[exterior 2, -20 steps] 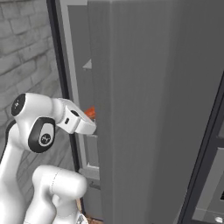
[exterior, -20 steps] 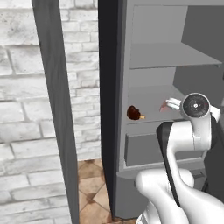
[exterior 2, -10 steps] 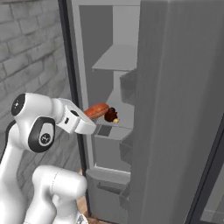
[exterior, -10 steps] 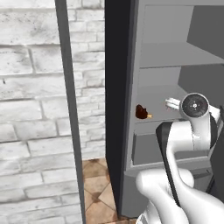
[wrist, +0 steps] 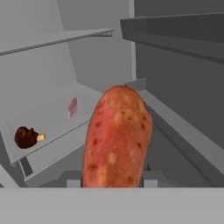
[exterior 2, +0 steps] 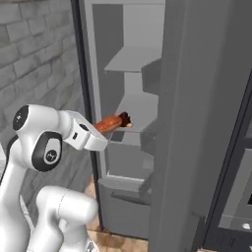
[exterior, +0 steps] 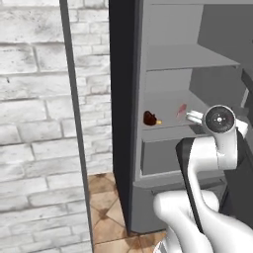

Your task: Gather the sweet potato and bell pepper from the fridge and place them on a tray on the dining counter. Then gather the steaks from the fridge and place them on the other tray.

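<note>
1. My gripper (exterior 2: 101, 142) is closed on the sweet potato (wrist: 117, 140). In the hand view the reddish-brown tuber rises straight up from between the jaws, and in the right base view it juts forward from the hand toward the fridge (exterior 2: 197, 123).

2. The fridge stands open ahead of the jaws. It is a plain grey box with an upper shelf (exterior: 190, 57) and a lower shelf (exterior: 170, 116), and a drawer front (exterior: 163, 155) below them.

3. On the lower shelf, beyond the jaws and off to the left in the hand view, sits a small dark brown lump with a yellowish tip (wrist: 27, 137). I can't tell what it is.

4. Farther back on that same shelf there is a small pinkish-red piece (wrist: 72, 106) — too small and blurred for me to say whether it is one of the steaks.

5. The upper shelf, above the jaws, looks bare from where I am watching.

6. The sweet potato is off the shelf, carried just in front of the lower shelf's edge at about its height; its tip overlaps the dark lump in the right base view, but the hand view shows the two apart.

7. Off to the jaws' left side, the left base view shows a white-grey brick wall (exterior: 34, 123) and a thin dark grey upright strip, with brown floor tiles (exterior: 106, 212) below.
</note>
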